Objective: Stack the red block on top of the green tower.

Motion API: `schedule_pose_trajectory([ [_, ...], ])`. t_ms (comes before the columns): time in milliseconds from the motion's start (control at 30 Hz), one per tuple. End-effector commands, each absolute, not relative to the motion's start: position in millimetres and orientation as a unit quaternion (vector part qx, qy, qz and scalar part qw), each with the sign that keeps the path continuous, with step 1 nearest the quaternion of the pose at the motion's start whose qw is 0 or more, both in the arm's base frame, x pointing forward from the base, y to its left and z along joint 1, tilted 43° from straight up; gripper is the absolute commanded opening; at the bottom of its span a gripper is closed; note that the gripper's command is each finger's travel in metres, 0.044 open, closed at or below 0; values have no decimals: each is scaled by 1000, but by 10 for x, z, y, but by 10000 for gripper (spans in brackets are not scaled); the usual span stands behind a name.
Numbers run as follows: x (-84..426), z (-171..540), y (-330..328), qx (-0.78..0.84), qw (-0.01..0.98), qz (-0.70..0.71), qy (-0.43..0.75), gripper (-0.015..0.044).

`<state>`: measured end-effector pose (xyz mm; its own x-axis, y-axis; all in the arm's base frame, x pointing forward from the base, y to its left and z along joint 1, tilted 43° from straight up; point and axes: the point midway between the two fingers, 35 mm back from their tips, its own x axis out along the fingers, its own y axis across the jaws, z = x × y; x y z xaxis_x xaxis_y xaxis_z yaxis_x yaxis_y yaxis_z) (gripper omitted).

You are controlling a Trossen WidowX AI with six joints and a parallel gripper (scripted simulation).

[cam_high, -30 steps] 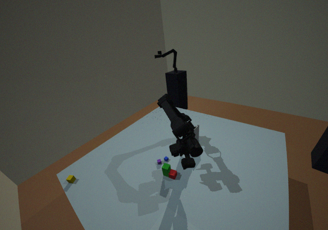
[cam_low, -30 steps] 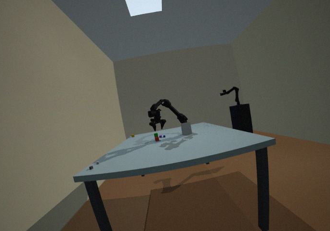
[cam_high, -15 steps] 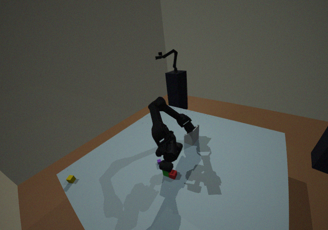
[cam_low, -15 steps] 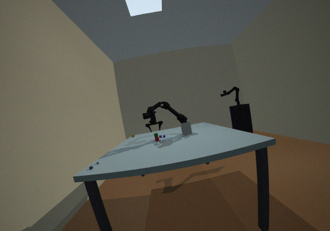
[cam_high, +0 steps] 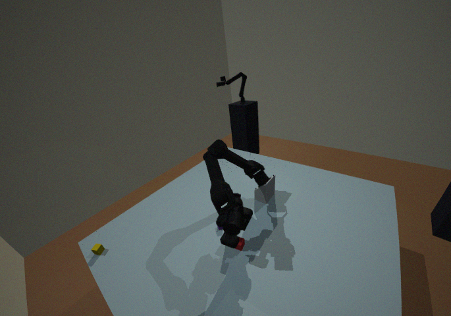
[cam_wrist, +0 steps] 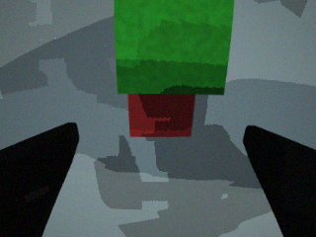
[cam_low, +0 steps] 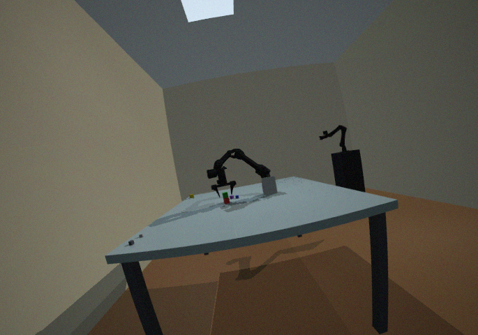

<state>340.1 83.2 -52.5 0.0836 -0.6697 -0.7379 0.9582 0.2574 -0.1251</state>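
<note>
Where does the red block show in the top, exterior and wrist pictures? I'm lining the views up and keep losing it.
Top: the red block peeks out at the arm's lower tip, mid-table, mostly hidden.
Exterior: small, on the table below the open pincer, in front of the green tower.
Wrist: centre, just below the green tower's top face, between the dark fingers.
Shared landmark: the arm's pincer, which hangs above the block in every view.
</note>
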Motion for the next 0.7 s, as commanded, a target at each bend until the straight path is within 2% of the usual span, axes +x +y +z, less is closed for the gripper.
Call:
schedule_pose_trajectory([
  [0,3389,-572,819,195,712,-571,359,440],
  [667,3424,-795,619,195,712,-571,359,440],
])
